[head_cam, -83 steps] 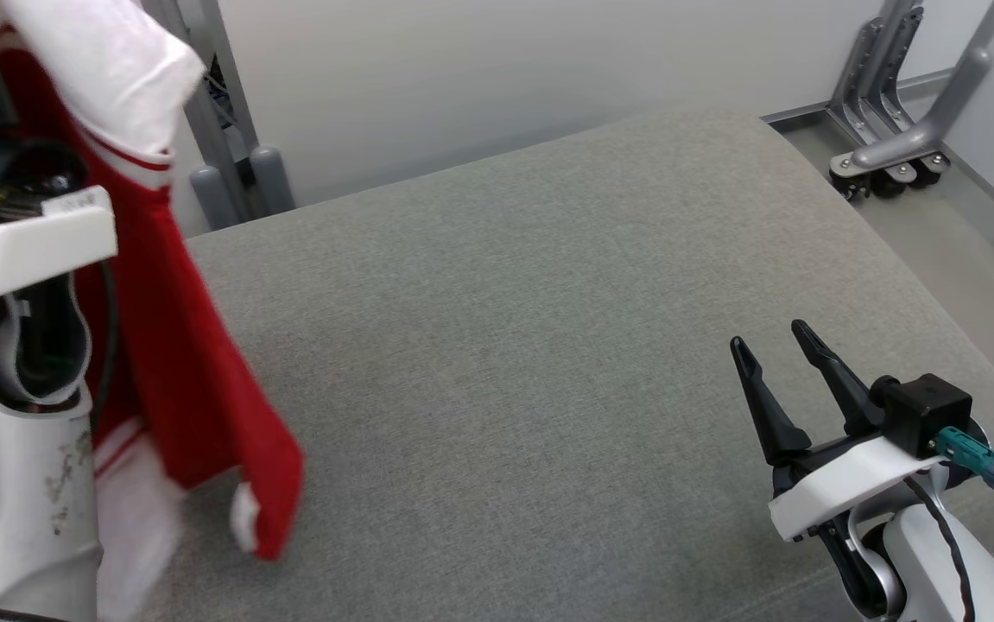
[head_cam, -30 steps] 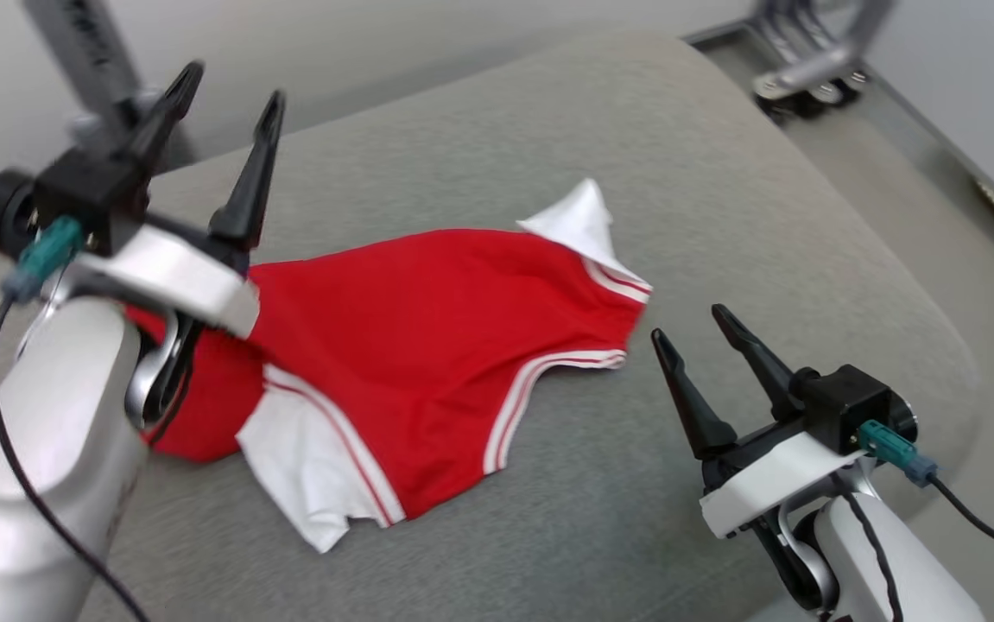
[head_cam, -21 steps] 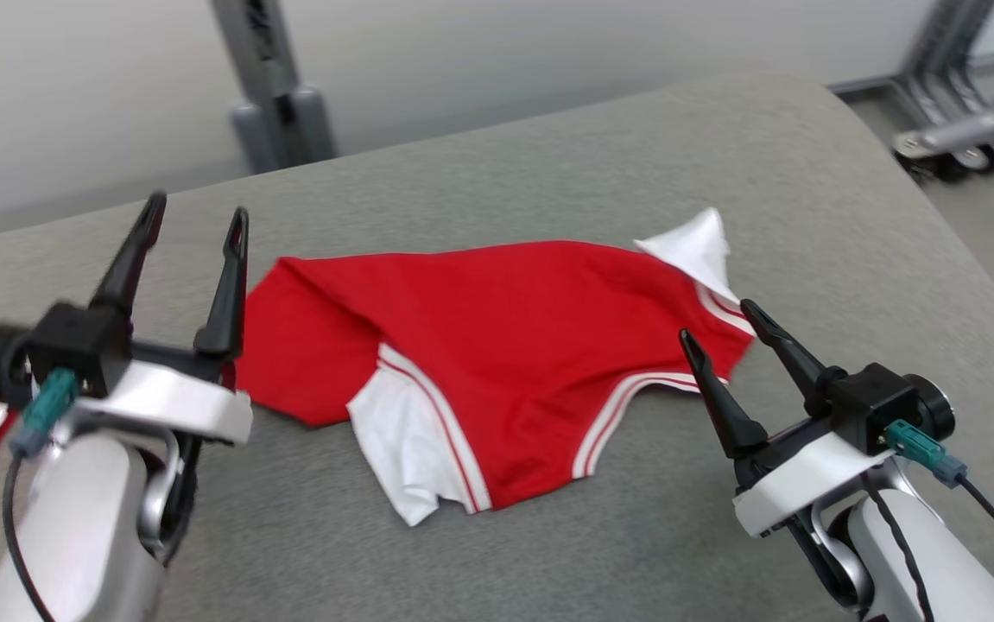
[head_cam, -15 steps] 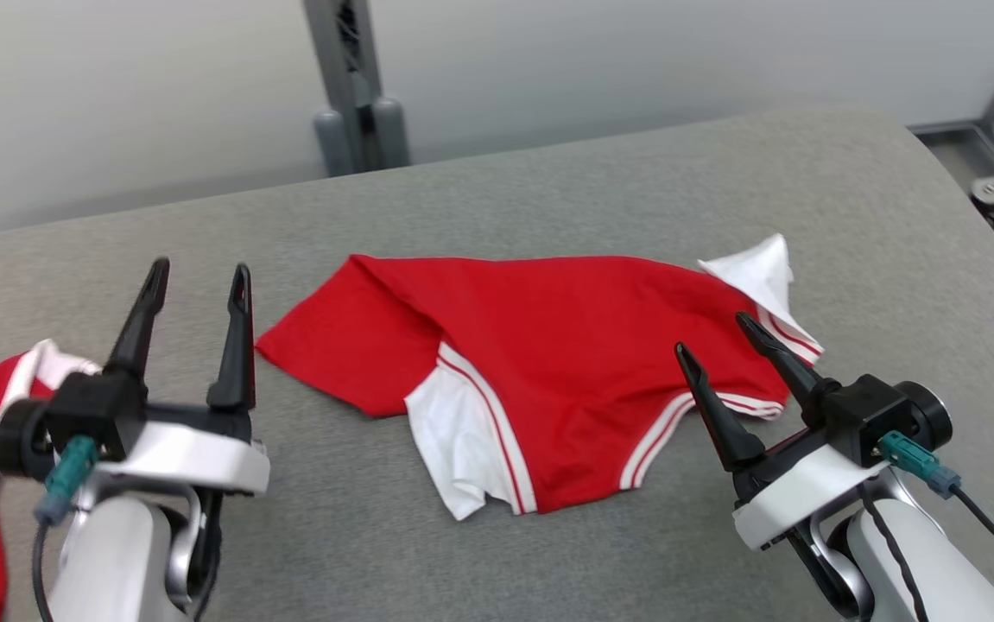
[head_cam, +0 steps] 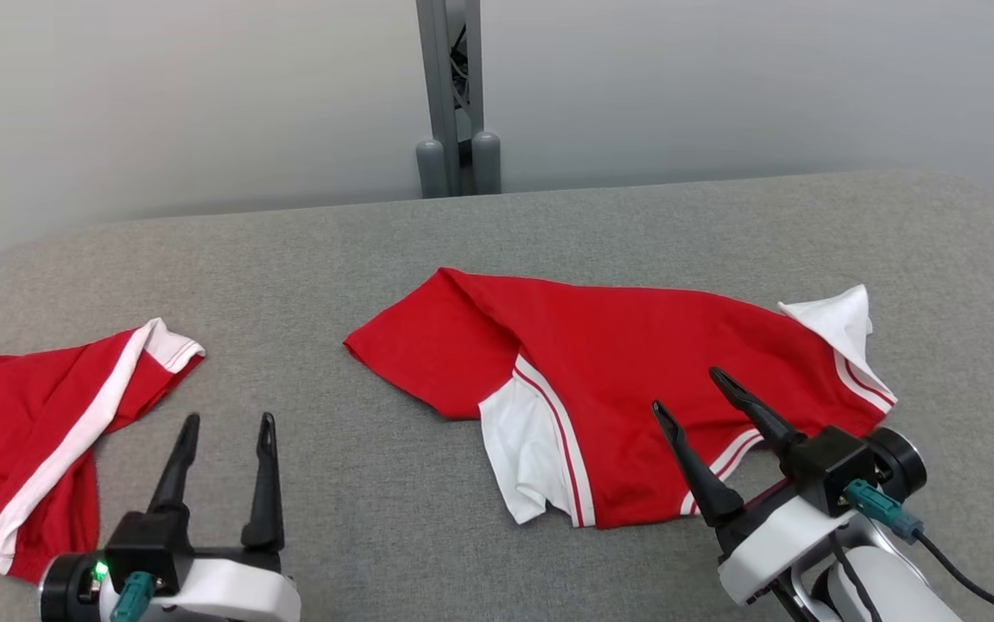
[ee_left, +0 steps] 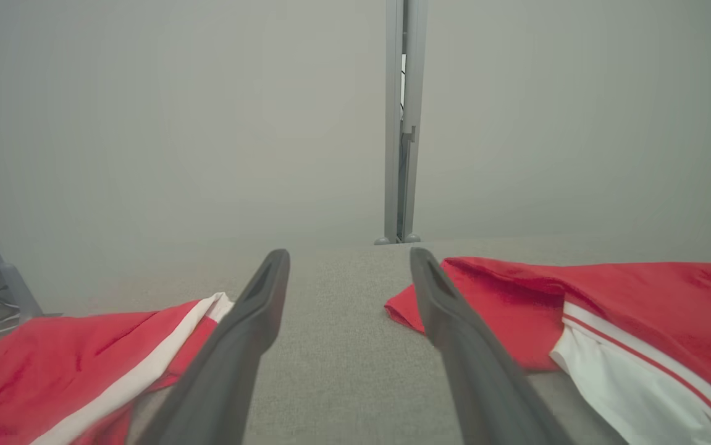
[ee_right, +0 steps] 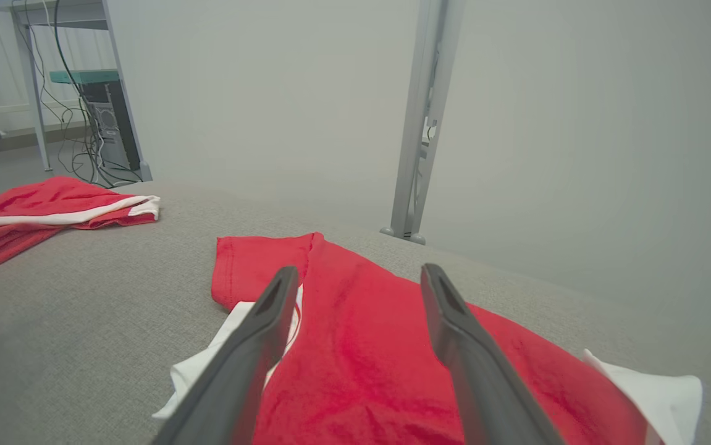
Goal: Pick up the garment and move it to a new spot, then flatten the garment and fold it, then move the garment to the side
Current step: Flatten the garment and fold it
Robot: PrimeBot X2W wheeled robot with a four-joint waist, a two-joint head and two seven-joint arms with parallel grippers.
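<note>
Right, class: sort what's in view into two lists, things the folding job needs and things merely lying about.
In the job: middle garment, grey padded table, left gripper, right gripper, both open.
Lying about: second red garment at the left, metal post behind the table.

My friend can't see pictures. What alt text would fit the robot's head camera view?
A rumpled red shirt with white sleeves lies on a grey padded table, a second red-and-white garment at its left edge. In the foreground the robot's left fingers and right fingers stand open, the right ones overlapping the shirt's near hem.
</note>
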